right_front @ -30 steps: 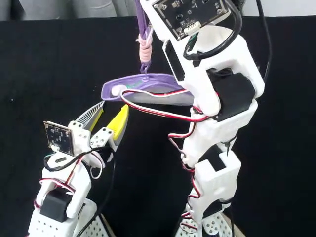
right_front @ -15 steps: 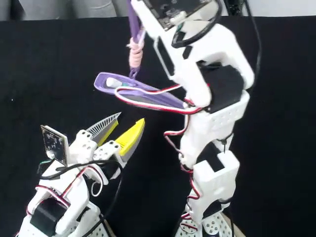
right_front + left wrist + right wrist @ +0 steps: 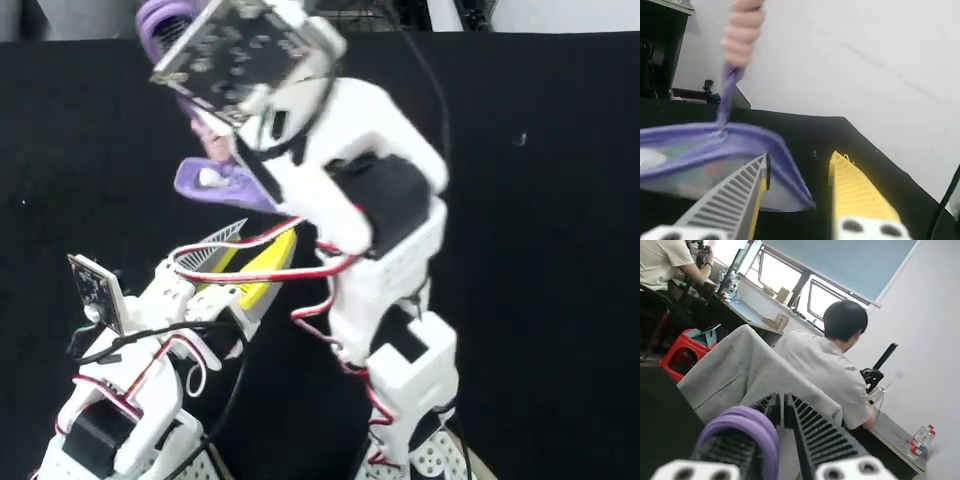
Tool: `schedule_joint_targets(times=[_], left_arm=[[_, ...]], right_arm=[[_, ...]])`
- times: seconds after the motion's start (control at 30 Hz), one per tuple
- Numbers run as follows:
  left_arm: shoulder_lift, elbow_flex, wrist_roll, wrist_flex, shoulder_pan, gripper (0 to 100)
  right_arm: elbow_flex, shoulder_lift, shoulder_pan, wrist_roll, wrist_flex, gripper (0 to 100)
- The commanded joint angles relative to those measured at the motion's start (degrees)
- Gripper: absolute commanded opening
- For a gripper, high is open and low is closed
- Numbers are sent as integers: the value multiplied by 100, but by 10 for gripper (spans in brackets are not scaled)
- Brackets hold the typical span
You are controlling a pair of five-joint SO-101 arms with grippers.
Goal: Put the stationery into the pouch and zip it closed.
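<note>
The purple pouch (image 3: pixel 212 184) hangs over the far left part of the tabletop (image 3: pixel 560 250), shapes showing faintly through its side, so loading looks done and zipping seems left, though the zip itself is unclear. The left gripper (image 3: pixel 800 159) has its fingers partly open beside the pouch's end, gripping nothing; the right gripper (image 3: pixel 782 408) pinches the purple strap (image 3: pixel 740 427) tight between its fingers.

No words, numbers or signs can be read here. The circuit board (image 3: pixel 240 50) on the right arm may have tiny print, but it is too small to tell. The bottle (image 3: pixel 920 441) at the desk's edge has a label too small to read.
</note>
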Motion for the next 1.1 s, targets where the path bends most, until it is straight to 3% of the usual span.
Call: schedule_joint_targets(times=[0.0, 0.27, 0.5, 0.7, 0.9, 1.07], left_arm=[[0, -22, 62, -123, -119, 202], [0, 558, 62, -686, -1095, 202], [9, 954, 26, -1020, -1376, 202], [9, 1165, 18, -747, -1947, 202], [0, 1051, 18, 62, -2422, 203], [-9, 822, 18, 246, -2501, 202]], right_arm=[[-13, -40, -211, 35, 167, 12], [-57, -57, -396, 35, 308, 12], [-154, -330, -378, 35, 580, 12], [-92, -558, -255, 44, 607, 12], [-92, -549, -53, 18, 607, 12], [-84, -541, -44, 26, 607, 12]])
